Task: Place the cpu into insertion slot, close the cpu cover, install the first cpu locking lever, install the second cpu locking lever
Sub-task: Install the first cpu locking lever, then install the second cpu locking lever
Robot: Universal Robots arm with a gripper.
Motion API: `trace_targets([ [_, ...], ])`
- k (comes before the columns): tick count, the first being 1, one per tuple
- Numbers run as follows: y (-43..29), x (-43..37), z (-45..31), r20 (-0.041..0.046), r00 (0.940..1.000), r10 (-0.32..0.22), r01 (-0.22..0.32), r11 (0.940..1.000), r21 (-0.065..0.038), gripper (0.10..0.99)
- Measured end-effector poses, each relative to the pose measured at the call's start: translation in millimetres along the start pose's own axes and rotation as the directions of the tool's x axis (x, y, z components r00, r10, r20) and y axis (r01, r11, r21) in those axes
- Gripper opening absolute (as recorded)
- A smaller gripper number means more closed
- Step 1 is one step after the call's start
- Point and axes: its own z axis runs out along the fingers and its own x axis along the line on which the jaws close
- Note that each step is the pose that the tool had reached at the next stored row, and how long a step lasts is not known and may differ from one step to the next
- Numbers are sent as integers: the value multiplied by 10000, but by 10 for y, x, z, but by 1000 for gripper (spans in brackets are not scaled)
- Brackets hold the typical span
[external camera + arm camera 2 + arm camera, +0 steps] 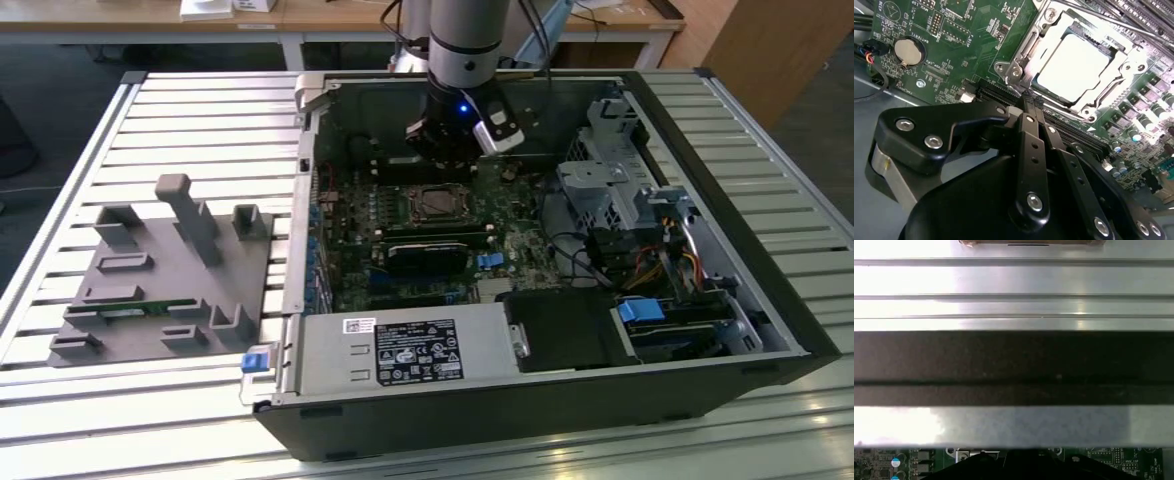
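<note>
Exterior view: open computer case (747, 300) sat on the slatted bench (80, 150), nearer the bench edge at the exterior view's right. The arm (467, 40) stood inside it over the insertion slot (434, 205).

Second wrist view: the cpu (1074, 62) sat in the socket, with the cpu cover (1124, 65) framing it. Jaws were pressed together and gripped nothing. Fingertips (1029, 105) were just beside the cover's rim; contact could not be told.

First wrist view: dark case wall (1014, 365) and a strip of motherboard (1104, 457).
</note>
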Motion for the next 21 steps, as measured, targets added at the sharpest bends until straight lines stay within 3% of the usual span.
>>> trace_targets([
  [21,-56,-4,-4,0,10000,0,0,10000,0,106],
])
